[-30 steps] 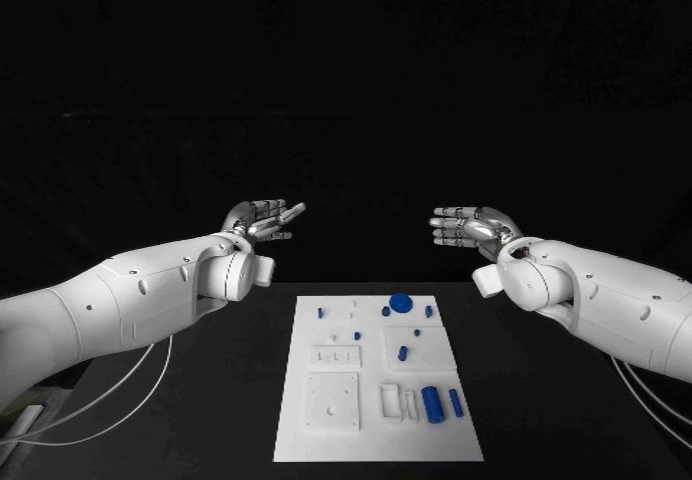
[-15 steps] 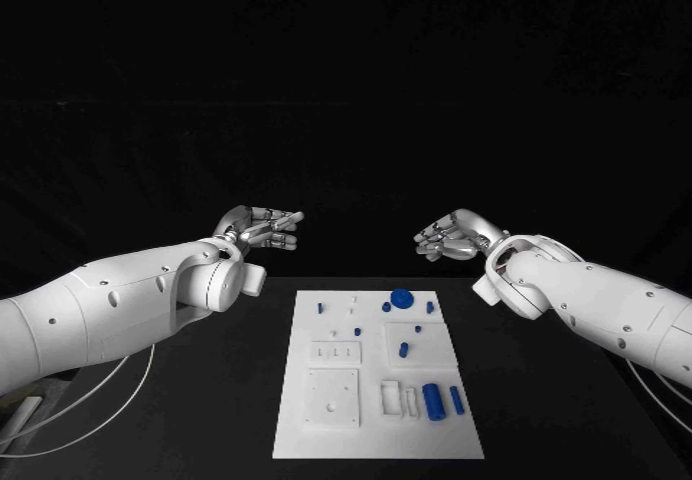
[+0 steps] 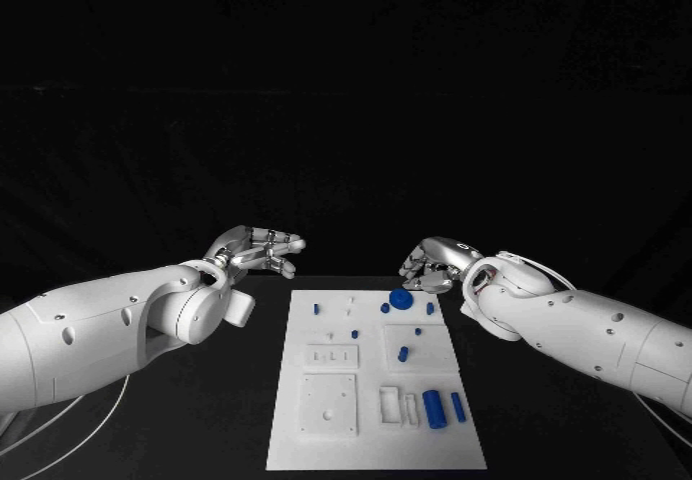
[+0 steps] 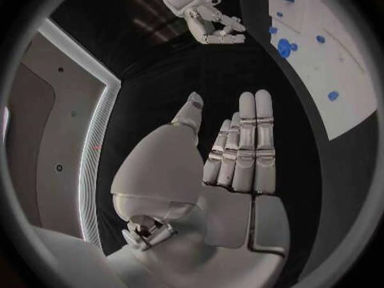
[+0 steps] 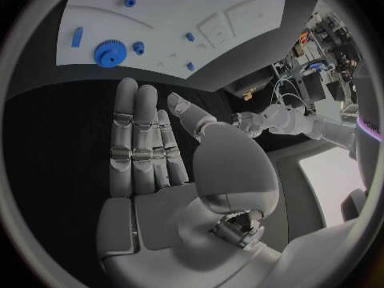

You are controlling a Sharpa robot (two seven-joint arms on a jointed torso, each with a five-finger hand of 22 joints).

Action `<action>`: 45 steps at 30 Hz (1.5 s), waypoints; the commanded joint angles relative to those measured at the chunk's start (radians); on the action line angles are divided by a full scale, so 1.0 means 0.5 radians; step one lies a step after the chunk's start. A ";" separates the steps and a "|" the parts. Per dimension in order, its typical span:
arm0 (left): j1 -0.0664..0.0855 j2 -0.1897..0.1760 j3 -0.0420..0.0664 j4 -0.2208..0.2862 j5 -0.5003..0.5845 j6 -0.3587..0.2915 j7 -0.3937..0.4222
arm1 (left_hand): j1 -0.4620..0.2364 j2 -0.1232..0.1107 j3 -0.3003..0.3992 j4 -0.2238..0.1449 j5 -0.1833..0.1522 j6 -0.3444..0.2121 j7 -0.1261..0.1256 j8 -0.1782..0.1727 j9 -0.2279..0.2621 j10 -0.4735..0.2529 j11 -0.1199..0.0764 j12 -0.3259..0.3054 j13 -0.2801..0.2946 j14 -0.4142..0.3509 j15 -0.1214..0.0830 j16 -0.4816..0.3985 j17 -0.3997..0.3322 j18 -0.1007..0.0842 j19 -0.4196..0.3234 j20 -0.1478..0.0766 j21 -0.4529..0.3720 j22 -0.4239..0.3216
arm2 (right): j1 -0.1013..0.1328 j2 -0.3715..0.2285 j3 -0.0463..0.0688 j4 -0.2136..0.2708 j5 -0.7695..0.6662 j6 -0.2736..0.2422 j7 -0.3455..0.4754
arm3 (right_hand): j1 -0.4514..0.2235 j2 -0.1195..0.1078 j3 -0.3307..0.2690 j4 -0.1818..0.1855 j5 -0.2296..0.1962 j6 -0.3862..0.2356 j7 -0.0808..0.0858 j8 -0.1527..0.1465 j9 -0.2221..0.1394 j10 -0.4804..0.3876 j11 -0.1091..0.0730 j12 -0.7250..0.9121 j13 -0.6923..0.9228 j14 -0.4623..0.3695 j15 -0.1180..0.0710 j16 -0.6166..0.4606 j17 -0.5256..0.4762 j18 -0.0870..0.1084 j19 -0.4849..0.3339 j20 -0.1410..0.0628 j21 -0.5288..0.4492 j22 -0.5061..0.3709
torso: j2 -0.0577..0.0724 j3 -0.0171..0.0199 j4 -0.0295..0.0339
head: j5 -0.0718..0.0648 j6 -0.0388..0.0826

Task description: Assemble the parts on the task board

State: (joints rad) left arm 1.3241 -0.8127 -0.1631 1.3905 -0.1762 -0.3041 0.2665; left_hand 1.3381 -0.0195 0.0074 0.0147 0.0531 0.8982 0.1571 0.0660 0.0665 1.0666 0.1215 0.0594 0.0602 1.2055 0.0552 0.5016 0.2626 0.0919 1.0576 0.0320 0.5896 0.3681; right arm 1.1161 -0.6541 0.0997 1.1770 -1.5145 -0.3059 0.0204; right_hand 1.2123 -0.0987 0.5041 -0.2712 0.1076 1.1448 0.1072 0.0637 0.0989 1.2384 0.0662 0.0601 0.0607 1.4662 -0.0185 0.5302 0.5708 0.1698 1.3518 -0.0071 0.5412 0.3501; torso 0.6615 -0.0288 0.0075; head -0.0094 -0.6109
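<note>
The white task board [image 3: 369,445] lies in the middle of the black table. A round blue gear [image 3: 400,297] sits near its far edge, small blue pegs [image 3: 404,352] stand in the middle, and two blue cylinders [image 3: 433,407] lie near the front right. My left hand [image 3: 257,250] hovers off the board's far left corner, fingers apart and empty. My right hand [image 3: 433,266] hovers just behind the gear, also empty. In the left wrist view my left hand [image 4: 232,150] shows straight fingers, with the gear [image 4: 284,47] beyond. In the right wrist view my right hand [image 5: 144,147] points toward the gear [image 5: 108,52].
Pale rectangular fixtures [image 3: 330,402] take up the board's left and front areas. Black table surface surrounds the board on every side. The right wrist view shows the board [image 5: 168,19] ahead of the fingers and my left hand [image 5: 256,121] off to one side.
The right hand has dropped lower, and both hands have come in toward the board's far end. The right hand now hangs close behind the blue gear.
</note>
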 commanded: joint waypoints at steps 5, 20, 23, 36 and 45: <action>0.003 -0.056 0.014 0.154 0.001 0.102 0.030 | -0.019 -0.008 0.018 -0.002 -0.005 -0.015 -0.003 -0.006 -0.002 -0.021 0.009 0.006 0.000 -0.024 -0.004 0.041 0.009 0.031 -0.035 0.002 0.098 0.070 | -0.038 0.025 0.000 0.030 -0.457 -0.118 -0.184 | -0.016 -0.067 0.104 0.023 -0.099 -0.035 -0.009 -0.002 0.003 -0.050 0.005 -0.003 0.002 0.008 0.003 0.253 0.186 -0.044 -0.022 -0.053 0.180 0.204 | 0.094 -0.0323 0.018 | -0.012 0.003; 0.033 -0.138 0.059 0.326 -0.034 0.089 0.019 | -0.034 -0.060 0.057 0.032 -0.006 -0.017 -0.004 -0.006 -0.002 -0.038 0.011 0.006 0.000 -0.026 -0.004 0.065 0.007 0.037 -0.060 0.004 0.150 0.102 | -0.076 0.099 -0.008 -0.017 -0.734 -0.252 -0.346 | -0.010 -0.175 0.216 0.049 -0.120 -0.066 0.000 -0.002 -0.058 -0.112 0.021 -0.005 -0.002 -0.008 0.010 0.392 0.268 -0.057 -0.036 -0.066 0.269 0.403 | 0.196 -0.0591 0.049 | -0.022 0.004; 0.042 -0.143 0.063 0.342 -0.041 0.088 0.017 | -0.033 -0.067 0.065 0.040 -0.006 -0.019 -0.004 -0.006 -0.002 -0.040 0.011 0.006 0.000 -0.026 -0.004 0.065 0.006 0.038 -0.059 0.004 0.154 0.103 | -0.077 0.110 -0.009 -0.023 -0.755 -0.260 -0.359 | -0.009 -0.186 0.221 0.049 -0.120 -0.067 -0.001 0.000 -0.058 -0.132 0.026 -0.004 -0.002 -0.013 0.014 0.403 0.276 -0.054 -0.041 -0.062 0.276 0.425 | 0.209 -0.0639 0.050 | -0.025 0.008; 0.056 -0.151 0.076 0.375 -0.050 0.079 -0.001 | -0.034 -0.081 0.076 0.057 -0.006 -0.042 0.023 -0.007 -0.003 -0.046 0.021 0.006 0.000 -0.023 0.001 0.066 0.003 0.043 -0.057 0.007 0.161 0.105 | -0.078 0.168 -0.010 -0.072 -0.799 -0.266 -0.418 | -0.012 -0.204 0.246 0.062 -0.120 -0.054 -0.001 -0.001 -0.058 -0.149 0.029 -0.004 -0.002 -0.021 0.014 0.444 0.297 -0.081 -0.019 -0.063 0.406 0.665 | 0.260 -0.0689 0.055 | -0.023 0.018; 0.061 -0.132 0.081 0.354 -0.058 0.091 -0.009 | -0.031 -0.087 0.084 0.065 -0.006 -0.044 0.023 -0.007 -0.003 -0.047 0.021 0.006 0.000 -0.025 0.002 0.065 0.001 0.045 -0.059 0.010 0.162 0.103 | -0.078 0.204 -0.011 -0.142 -0.763 -0.223 -0.436 | -0.015 -0.196 0.261 0.055 -0.120 -0.049 -0.001 -0.001 -0.057 -0.145 0.029 -0.006 -0.003 -0.020 0.014 0.450 0.289 -0.081 -0.022 -0.062 0.374 0.763 | 0.280 -0.0726 0.068 | -0.029 0.026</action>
State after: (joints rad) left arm 1.3528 -0.8818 -0.1238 1.5684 -0.1973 -0.2736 0.2600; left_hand 1.3223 -0.0515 0.0482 0.0439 0.0532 0.8805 0.1677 0.0660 0.0662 1.0502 0.1303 0.0595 0.0598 1.1980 0.0526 0.5298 0.2640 0.1028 1.0346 0.0340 0.6652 0.4193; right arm 1.0775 -0.5542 0.0947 1.1096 -1.8909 -0.4314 -0.1840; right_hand 1.2043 -0.1910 0.6285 -0.2459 0.0535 1.1180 0.1036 0.0636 0.0710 1.1668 0.0839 0.0601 0.0604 1.4556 -0.0146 0.7505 0.7172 0.1396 1.3401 -0.0372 0.7317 0.7281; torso 0.7969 -0.0641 0.0389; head -0.0231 -0.5992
